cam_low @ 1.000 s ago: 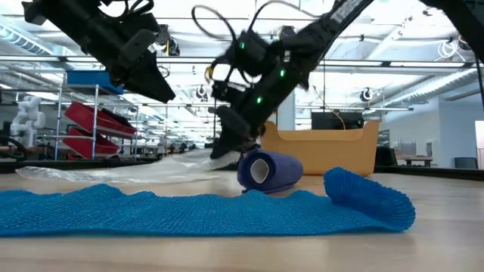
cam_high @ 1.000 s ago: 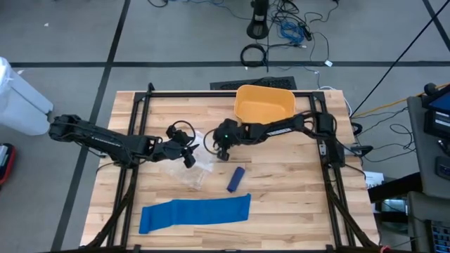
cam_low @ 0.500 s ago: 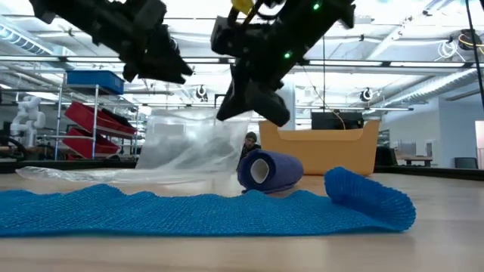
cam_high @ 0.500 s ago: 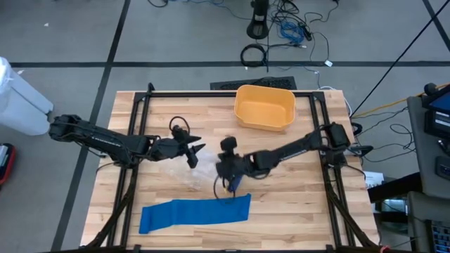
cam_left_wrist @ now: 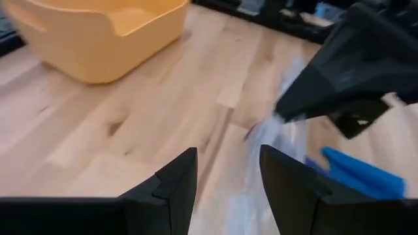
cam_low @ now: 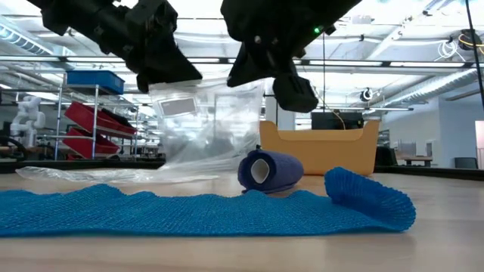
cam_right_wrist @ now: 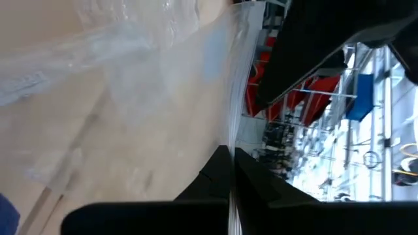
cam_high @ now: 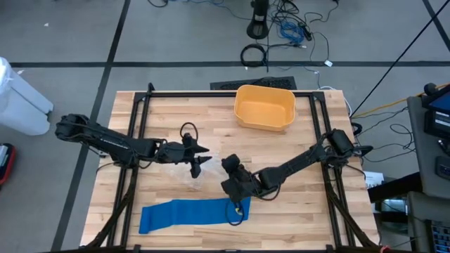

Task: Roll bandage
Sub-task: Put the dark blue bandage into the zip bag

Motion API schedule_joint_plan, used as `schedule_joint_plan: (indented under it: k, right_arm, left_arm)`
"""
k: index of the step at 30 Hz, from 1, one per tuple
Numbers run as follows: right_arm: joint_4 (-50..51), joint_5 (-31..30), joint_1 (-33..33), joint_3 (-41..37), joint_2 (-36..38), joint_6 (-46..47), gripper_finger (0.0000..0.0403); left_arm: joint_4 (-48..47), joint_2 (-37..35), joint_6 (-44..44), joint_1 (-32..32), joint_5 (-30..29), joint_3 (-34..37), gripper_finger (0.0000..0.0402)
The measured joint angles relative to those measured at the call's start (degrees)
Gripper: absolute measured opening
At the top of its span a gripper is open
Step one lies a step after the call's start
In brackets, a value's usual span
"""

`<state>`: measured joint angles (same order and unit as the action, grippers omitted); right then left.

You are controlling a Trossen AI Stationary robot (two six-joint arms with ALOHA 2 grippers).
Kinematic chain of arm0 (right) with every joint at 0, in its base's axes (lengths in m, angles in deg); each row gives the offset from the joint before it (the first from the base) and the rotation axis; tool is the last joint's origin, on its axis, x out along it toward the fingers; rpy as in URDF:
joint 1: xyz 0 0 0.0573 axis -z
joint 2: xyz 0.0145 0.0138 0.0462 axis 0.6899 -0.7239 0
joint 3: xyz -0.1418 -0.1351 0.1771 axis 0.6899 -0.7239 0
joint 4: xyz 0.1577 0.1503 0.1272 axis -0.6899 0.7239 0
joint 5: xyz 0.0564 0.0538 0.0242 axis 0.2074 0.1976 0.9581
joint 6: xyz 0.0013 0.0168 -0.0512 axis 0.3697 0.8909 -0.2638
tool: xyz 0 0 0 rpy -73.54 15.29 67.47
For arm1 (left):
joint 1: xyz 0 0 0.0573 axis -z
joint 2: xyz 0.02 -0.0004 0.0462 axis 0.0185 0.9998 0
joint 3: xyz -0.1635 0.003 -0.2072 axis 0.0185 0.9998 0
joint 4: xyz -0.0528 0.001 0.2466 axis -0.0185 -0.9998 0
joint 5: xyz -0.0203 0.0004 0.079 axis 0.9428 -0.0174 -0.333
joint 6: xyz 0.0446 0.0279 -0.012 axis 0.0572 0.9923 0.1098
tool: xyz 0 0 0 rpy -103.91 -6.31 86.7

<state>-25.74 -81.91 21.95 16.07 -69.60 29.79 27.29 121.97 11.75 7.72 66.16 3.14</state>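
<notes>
A flat blue bandage strip [cam_high: 190, 214] lies along the table's near side. A rolled blue bandage [cam_low: 271, 171] lies on its side behind the strip; my right arm hides it in the high view. A clear plastic bag [cam_low: 208, 125] stands raised between my two grippers. My right gripper [cam_high: 225, 166] is shut on the bag near mid-table. My left gripper [cam_high: 202, 156] is open just left of it, its fingers [cam_left_wrist: 176, 183] on either side of some of the plastic. My right gripper pinches an edge of the clear bag [cam_right_wrist: 230, 124] between its two shut fingers, the plastic running straight out from their tips. The bag is raised and spread above the table, and its lower part [cam_low: 113, 175] trails on the wood. My left gripper: I cannot tell whether its fingers touch the plastic.
A yellow bin [cam_high: 265, 107] stands at the table's far side, right of centre. The black frame rails [cam_high: 140, 112] run along the table's left, right and far sides. Bare wood [cam_high: 295, 211] lies to the right of the strip.
My right gripper has swung from near the yellow bin toward the table's near edge, rolling its wrist, and has pulled the bag up off the table so it stands spread. My left gripper has edged right toward the bag and tipped more level. The roll and strip have stayed put.
</notes>
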Motion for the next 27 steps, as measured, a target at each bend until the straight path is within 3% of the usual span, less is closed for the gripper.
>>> schedule_joint_plan:
  k: [10, 19, 27]
  right_arm:
    - [0.1, -1.2, -1.4, 0.0, 0.0, -2.8, 0.0000]
    - [-0.8, -0.9, -1.3, 0.0, 0.0, -3.3, 0.0000]
    - [-1.2, -0.9, -1.5, 0.0, 0.0, -3.5, 0.0000]
  left_arm:
    - [3.1, 0.0, 3.3, 0.1, 3.7, 0.0, 0.0170]
    - [4.2, 3.6, 16.3, 2.7, 3.7, -0.1, 0.0170]
    - [5.1, 5.9, 16.5, 2.4, 0.4, -0.6, 0.0170]
